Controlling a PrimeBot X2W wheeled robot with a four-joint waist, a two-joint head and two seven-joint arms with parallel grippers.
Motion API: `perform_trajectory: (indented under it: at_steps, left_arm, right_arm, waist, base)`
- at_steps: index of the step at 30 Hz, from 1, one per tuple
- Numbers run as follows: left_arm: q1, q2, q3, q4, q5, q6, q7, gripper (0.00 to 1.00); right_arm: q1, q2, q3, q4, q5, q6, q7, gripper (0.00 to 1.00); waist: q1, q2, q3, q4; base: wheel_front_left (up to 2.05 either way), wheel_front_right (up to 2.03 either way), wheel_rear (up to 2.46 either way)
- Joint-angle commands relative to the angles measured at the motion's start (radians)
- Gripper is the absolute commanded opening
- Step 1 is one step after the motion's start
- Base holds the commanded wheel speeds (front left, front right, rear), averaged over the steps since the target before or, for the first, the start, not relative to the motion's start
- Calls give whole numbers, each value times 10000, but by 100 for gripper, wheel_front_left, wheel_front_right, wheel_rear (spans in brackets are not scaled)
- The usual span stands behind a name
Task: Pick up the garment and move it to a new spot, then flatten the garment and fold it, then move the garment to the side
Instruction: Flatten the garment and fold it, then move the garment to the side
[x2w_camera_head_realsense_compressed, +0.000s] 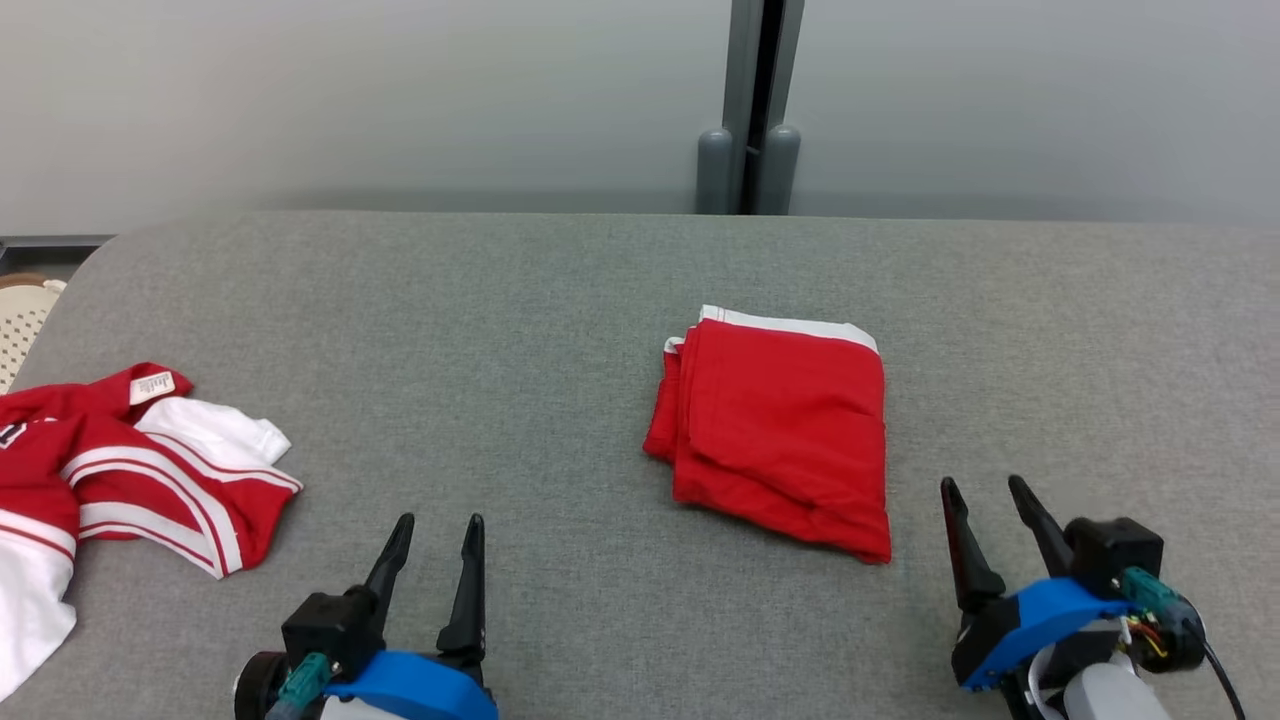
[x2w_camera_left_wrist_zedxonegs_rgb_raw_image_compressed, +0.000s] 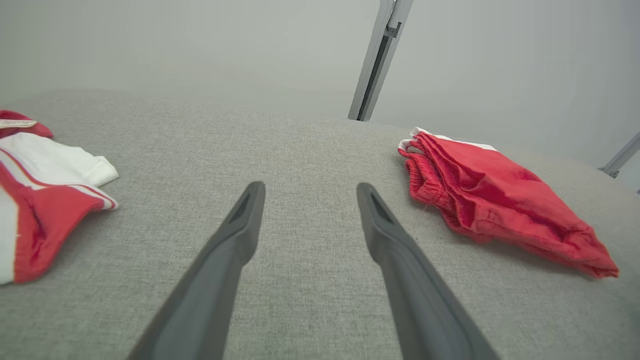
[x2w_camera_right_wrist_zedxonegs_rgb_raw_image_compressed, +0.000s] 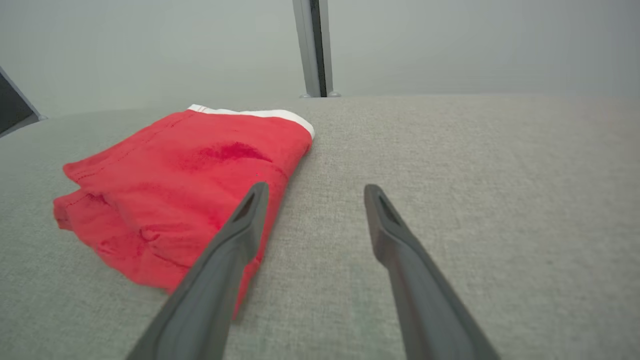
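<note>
Garment: red shorts (x2w_camera_head_realsense_compressed: 780, 430), folded, lying right of centre on grey table (x2w_camera_head_realsense_compressed: 500, 320).
Left gripper (x2w_camera_head_realsense_compressed: 440, 522): released, empty, table's near edge.
Right gripper (x2w_camera_head_realsense_compressed: 982, 485): released, empty, table's near edge.
Jersey (x2w_camera_head_realsense_compressed: 130, 470): table's left end.

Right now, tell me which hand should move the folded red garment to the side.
Right, most likely. The right hand sits open just beside the near right corner of the folded red garment; the left hand, also open, is farther off, nearer the red-and-white clothes.
</note>
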Motion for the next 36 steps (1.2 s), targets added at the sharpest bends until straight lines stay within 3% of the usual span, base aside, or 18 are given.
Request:
perform_trajectory:
  at_steps: [1, 9, 18, 23, 28, 29, 30, 31, 36]
  left_arm:
    - [170, 15, 113, -73, 269, 20, -5, 100]
    - [717, -72, 355, -396, 952, 127, -4, 100]
    - [-8, -74, -9, -421, 650, 76, -4, 100]
    - [-347, -74, -202, -364, 466, 45, -5, 100]
    - [-557, -76, -305, -266, 324, 20, -5, 100]
    - [-553, -78, -312, -253, 323, 15, -5, 100]
    - [-541, -76, -318, -234, 302, 11, -5, 100]
    - [-547, -79, -303, -215, 285, 7, -5, 100]
    - [-578, -81, -131, -260, 425, -6, -5, 100]
  right_arm:
    - [273, 22, -118, -45, -83, 1, -34, 100]
    - [863, 38, 47, 122, 278, -1, -34, 100]
    - [-712, 44, 30, 548, 8, 1, -34, 100]
    - [-2212, 42, -255, 1569, -447, 1, -33, 100]
    - [-3173, 44, -546, 3339, -689, 1, 55, 100]
    - [-3241, 44, -602, 3739, -522, 1, 107, 71]
    - [-3238, 56, -628, 4081, -383, 1, 116, 30]
    - [-3229, 95, -543, 4365, -390, 1, 117, 0]
    - [-3036, 94, -455, 4713, -340, -9, 86, 0]
  waist:
    - [0, 0, -122, -143]
    - [0, 0, -165, -281]
    - [0, 0, 813, 321]
    - [0, 0, 1566, 871]
    - [0, 0, 1974, 1285]
    - [0, 0, 1998, 1330]
    - [0, 0, 2013, 1356]
    - [0, 0, 2021, 1367]
    - [0, 0, 1921, 933]
  base:
    - [0, 0, 0]
    - [0, 0, 0]
    - [0, 0, 0]
    - [0, 0, 0]
    - [0, 0, 0]
    - [0, 0, 0]
    - [0, 0, 0]
    - [0, 0, 0]
    - [0, 0, 0]
